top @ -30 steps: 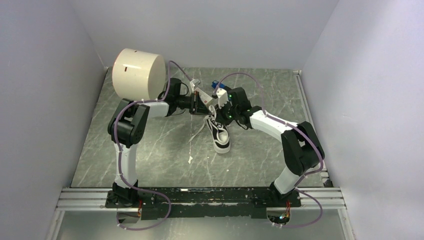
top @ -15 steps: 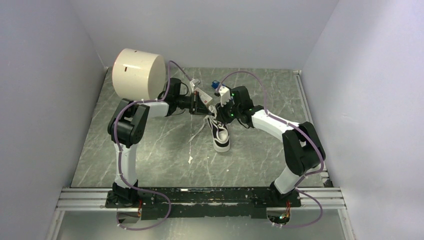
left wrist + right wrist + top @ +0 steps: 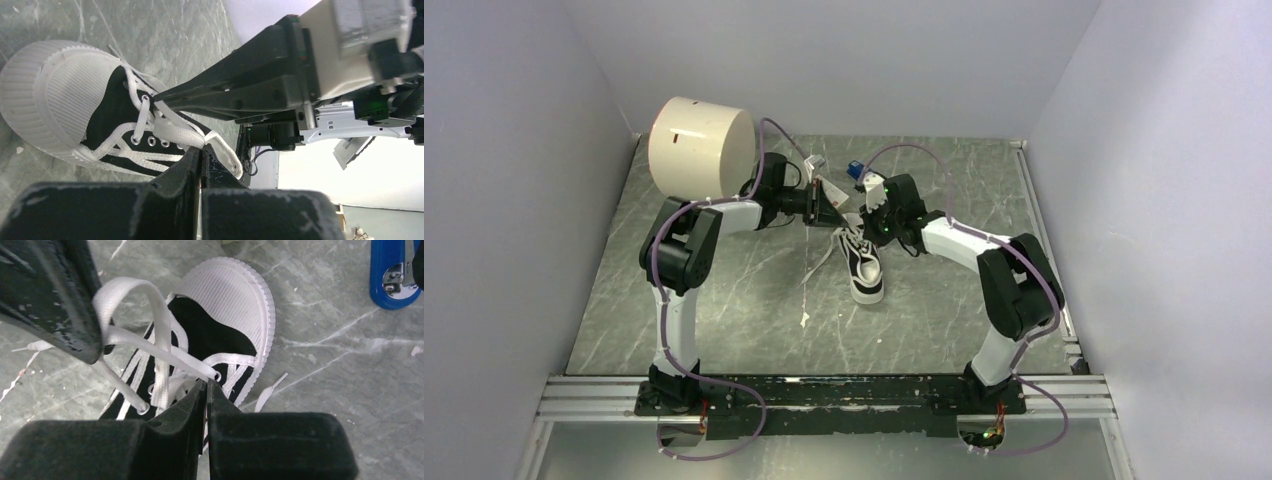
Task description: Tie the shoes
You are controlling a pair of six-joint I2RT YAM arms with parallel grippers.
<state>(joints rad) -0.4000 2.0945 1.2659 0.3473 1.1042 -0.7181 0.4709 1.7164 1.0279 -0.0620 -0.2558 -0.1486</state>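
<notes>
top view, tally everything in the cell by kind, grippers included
sneaker: 1
blue stapler: 1
cream cylinder: 1
small white item, too small to name: 1
left gripper and right gripper, each shut on laces: 2
total: 6
</notes>
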